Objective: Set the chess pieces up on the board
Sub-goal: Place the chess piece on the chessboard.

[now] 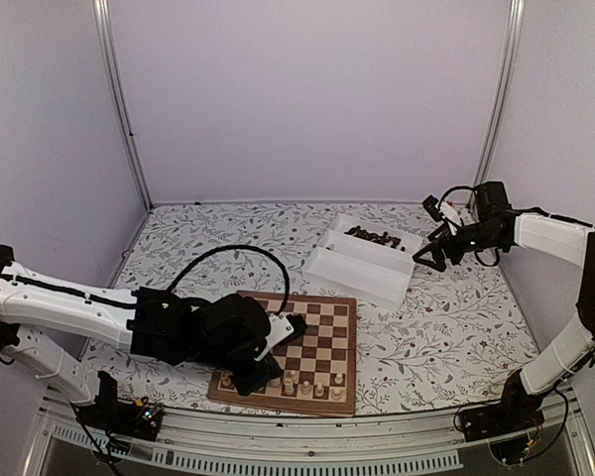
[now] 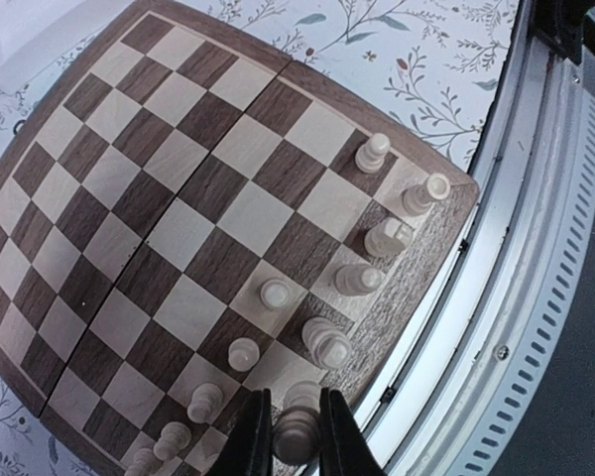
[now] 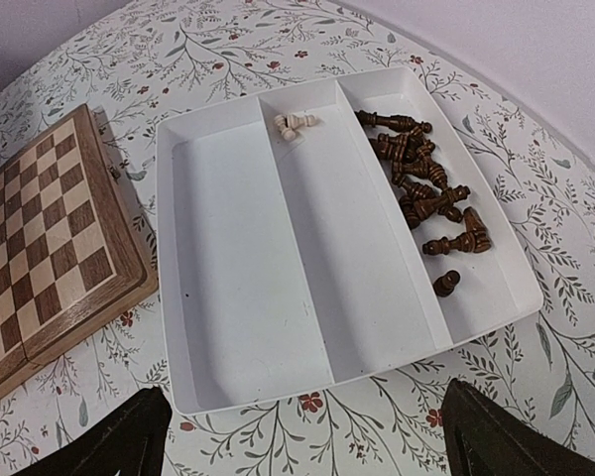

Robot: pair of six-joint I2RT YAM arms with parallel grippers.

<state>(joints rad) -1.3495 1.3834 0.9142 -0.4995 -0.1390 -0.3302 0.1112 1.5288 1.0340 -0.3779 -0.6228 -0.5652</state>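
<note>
Floral-print cloth over the table [image 1: 446, 327], lilac walls behind, metal rail along the near edge.

The board [image 1: 322, 332] lies just inside that rail. Only its near rows are filled: a line of pale pieces [image 2: 322, 342] stands along its near edge, with a few pawns in front. The rest of the squares are bare.

The left gripper [image 1: 250, 382] sits low over the board's near edge, jaws narrow and pinched on one pale piece [image 2: 296, 424]. The piece is upright, its long axis straight down between the fingers, in line with the standing row. Whether its base touches the square I cannot tell. Likely next step: set it down and let go.

Beyond the board's far right corner lies the white tray [image 3: 238, 278]. Dark pieces [image 3: 426, 188] are heaped in one compartment, and two pale pieces lie together in the one beside it. The right gripper [image 3: 312, 441] hangs to the right of the tray, jaws spread wide, holding nothing. This arm is the nearer to the tray; the left is the nearer to the board.
</note>
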